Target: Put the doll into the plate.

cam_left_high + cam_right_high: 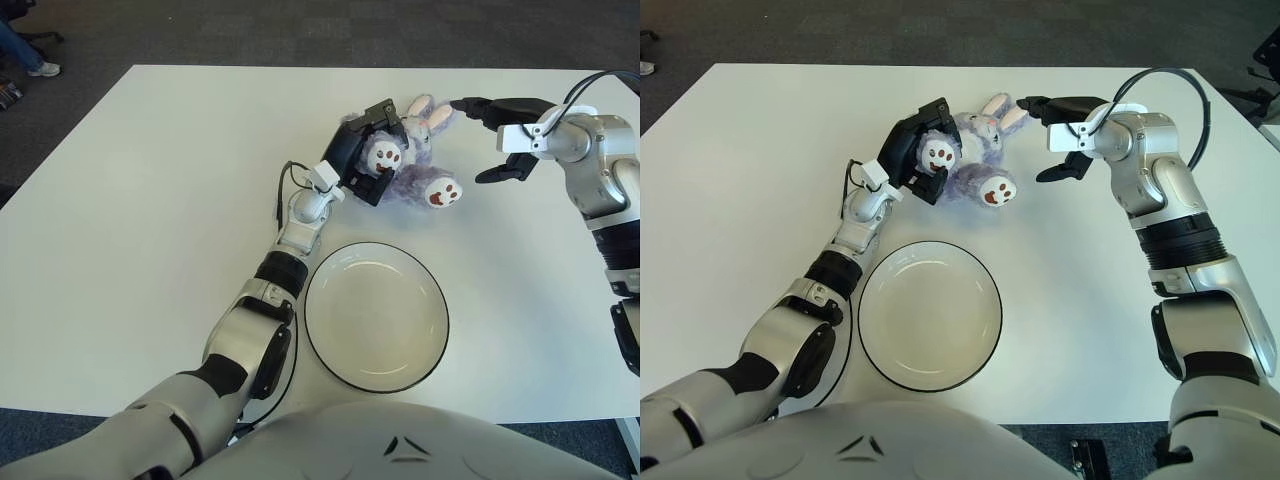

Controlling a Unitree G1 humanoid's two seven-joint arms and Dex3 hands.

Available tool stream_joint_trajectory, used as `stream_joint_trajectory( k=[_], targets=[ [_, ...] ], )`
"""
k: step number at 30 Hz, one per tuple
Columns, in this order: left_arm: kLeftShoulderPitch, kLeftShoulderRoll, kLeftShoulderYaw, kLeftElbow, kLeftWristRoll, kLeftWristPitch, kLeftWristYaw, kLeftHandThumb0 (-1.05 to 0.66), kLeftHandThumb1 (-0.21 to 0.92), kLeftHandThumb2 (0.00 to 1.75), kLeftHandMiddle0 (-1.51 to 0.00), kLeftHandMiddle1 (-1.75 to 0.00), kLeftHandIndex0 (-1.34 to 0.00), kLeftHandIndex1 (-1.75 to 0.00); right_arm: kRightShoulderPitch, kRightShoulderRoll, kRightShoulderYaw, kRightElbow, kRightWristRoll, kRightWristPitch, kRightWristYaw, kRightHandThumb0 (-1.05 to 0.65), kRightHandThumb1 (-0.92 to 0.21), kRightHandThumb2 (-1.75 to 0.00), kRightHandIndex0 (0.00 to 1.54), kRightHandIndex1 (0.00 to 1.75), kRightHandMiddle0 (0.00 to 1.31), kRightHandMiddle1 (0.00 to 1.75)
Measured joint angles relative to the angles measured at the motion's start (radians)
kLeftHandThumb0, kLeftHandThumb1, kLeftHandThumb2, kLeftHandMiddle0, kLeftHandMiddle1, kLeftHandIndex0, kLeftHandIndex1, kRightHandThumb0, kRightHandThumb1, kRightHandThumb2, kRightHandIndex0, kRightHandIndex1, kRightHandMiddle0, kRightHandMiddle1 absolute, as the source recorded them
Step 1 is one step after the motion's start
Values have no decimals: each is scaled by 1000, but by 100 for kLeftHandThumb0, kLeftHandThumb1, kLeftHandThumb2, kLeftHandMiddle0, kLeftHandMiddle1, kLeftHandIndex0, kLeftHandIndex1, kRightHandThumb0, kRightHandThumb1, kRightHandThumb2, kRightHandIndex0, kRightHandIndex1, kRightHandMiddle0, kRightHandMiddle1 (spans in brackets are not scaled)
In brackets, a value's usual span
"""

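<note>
- The left hand [362,158] has its dark fingers clamped around 1 white-soled foot of the doll [412,165].
- The doll, a lilac plush rabbit, lies on the white table [140,200] toward the far edge, ears pointing away from the robot.
- The plate [376,316] sits empty near the table's near edge, apart from the doll.
- The right hand [500,135] shows just right of the doll, fingers spread and holding nothing.

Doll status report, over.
Left hand shut on doll at one foot. Right hand open, clear of doll. Doll on table, beyond plate. Nothing in the way.
</note>
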Motion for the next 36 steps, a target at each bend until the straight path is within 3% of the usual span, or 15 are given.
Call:
stream_joint_trajectory(
  k=[10,27,36],
  targets=[
    [-1,0,2,6,5,-3,3,0,9,149,-72,-164,-71,-163,0,-1,-34,-54,14,18,-3,-60,-26,-90,0,7,0,0],
    [3,-3,1,-6,6,-6,14,-1,8,153,-71,-167,-71,-165,11,-1,-43,-57,24,0,-56,-61,-29,-89,8,10,0,0],
    [46,-12,-15,-109,4,26,14,-1,7,154,-71,-168,-71,-166,11,-1,-42,-55,24,-1,-68,-61,-30,-88,17,15,0,0]
  ],
)
